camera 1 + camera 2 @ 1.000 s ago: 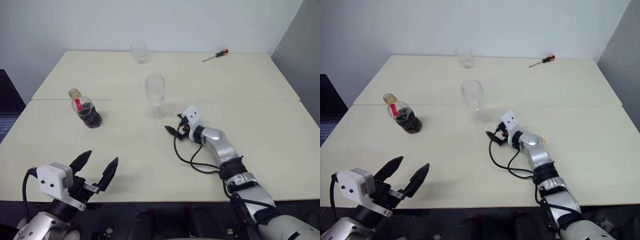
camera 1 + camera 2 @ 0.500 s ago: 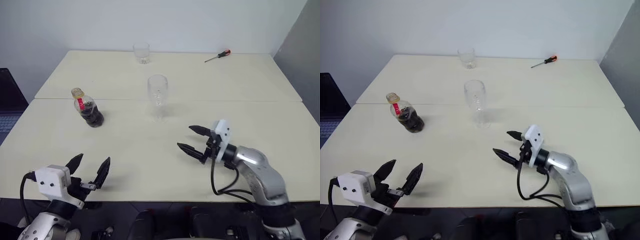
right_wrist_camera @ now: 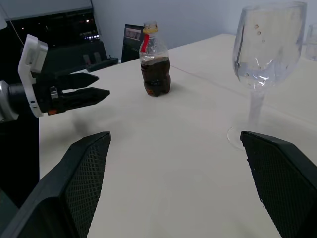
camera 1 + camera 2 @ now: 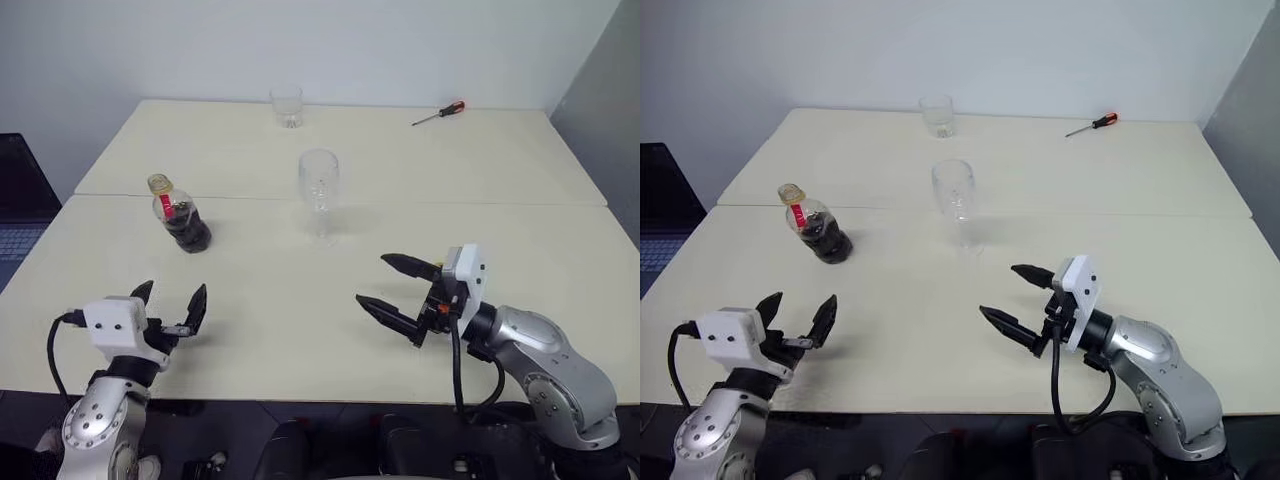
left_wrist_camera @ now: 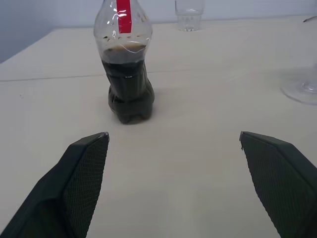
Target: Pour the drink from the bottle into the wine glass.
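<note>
The bottle stands upright on the left half of the table, with dark drink in its lower part, a red label and a yellow cap. The empty wine glass stands upright at the table's middle. My left gripper hovers open over the near left edge, pointing at the bottle from well short of it. My right gripper is open over the near right part of the table, aimed leftward, nearer to me than the glass and apart from it. The right wrist view shows the left gripper as well.
A short clear tumbler stands at the table's far edge. A red-handled screwdriver lies at the far right. A seam crosses the cream table behind the glass. A grey wall rises at the right.
My right arm drew back from beside the glass toward me and lifted off the table. My left gripper moved forward over the table edge toward the bottle. Both stayed open.
</note>
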